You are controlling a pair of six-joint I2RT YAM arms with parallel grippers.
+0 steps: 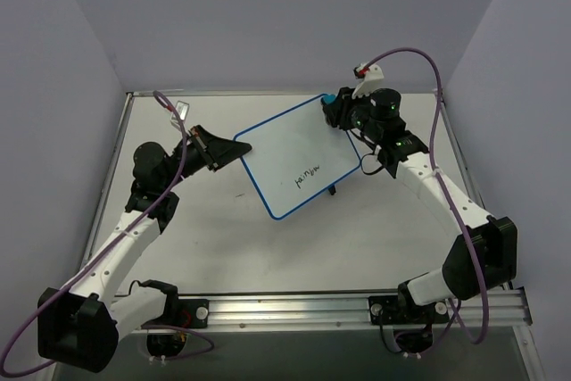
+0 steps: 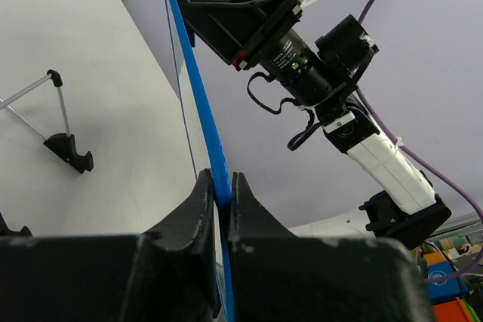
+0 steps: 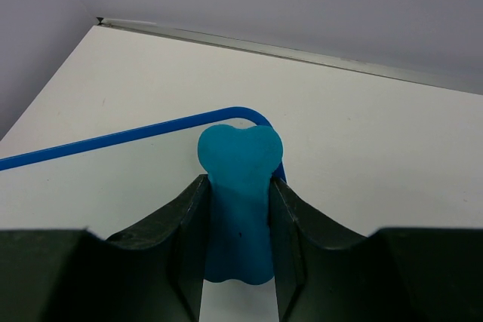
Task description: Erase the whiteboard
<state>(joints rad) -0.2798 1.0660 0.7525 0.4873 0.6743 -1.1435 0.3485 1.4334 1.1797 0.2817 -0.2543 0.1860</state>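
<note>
The left gripper has its jaws clamped on the board's blue rim at the left corner. The board sits mid-worktop between the arms, with black writing toward its near edge. The right gripper has its jaws closed on the eraser, poised at the far right corner, well apart from the writing.

Risks: the thin rim grip may let the board pivot or slip under wiping pressure. The eraser could also slide off the corner or sweep past the writing.
</note>
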